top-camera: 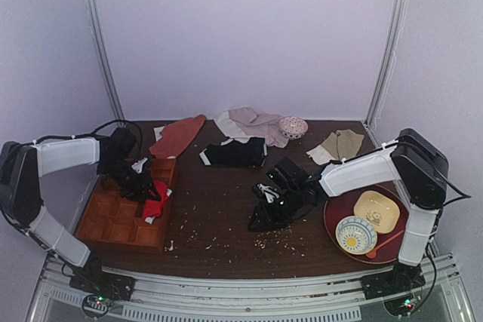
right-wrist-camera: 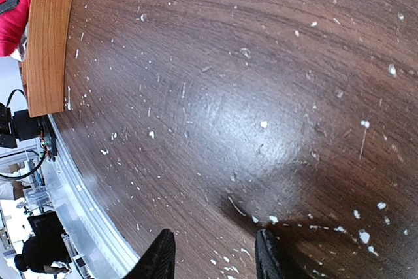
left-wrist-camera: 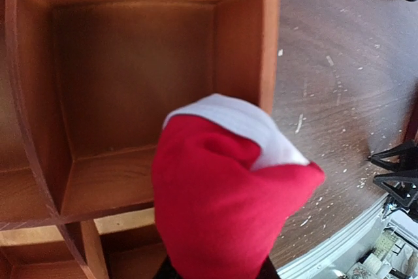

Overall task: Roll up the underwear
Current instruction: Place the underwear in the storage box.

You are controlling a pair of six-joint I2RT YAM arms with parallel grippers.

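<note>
Lower centre, underwear (left-wrist-camera: pixel 222 207) of matt red cloth, white cloth edge, tray (left-wrist-camera: pixel 243 44) of smooth orange-brown wood, table (right-wrist-camera: pixel 248 96) dark grained wood, slight sheen.

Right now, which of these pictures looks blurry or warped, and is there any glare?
Left wrist view: the red underwear sits so close it is soft, and the walls of the wooden tray bow. Right wrist view: sharp, a pale glare patch on the table. Top view: dim and slightly soft.

walls (top-camera: pixel 241 35): pale lavender | table (top-camera: pixel 219 209): dark wood, crumb-speckled | corner posts (top-camera: pixel 100 35): white
</note>
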